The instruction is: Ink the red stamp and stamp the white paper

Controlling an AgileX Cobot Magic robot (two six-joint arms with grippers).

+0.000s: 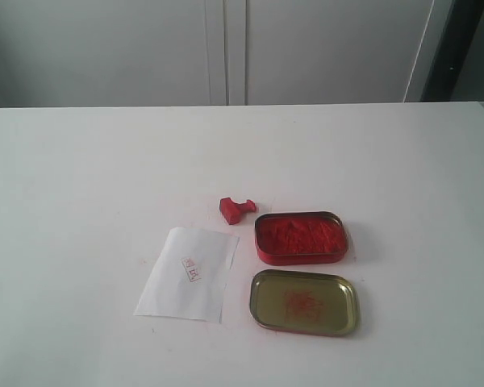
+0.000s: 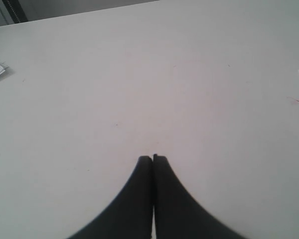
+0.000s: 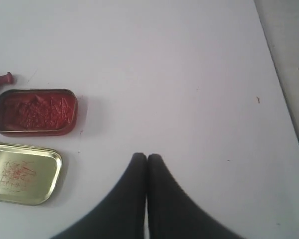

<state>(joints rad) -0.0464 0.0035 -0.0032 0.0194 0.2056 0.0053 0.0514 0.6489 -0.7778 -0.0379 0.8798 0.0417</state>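
White table, white paper with small red imprint, open ink tin, gold lid just right of the paper, left gripper and right gripper closed tight, empty, red stamp lying at the tin's corner

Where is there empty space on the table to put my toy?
Bare table left of the white paper, right of the ink tin and its lid, and beyond the red stamp. Crowded in the middle, where those four sit close together.
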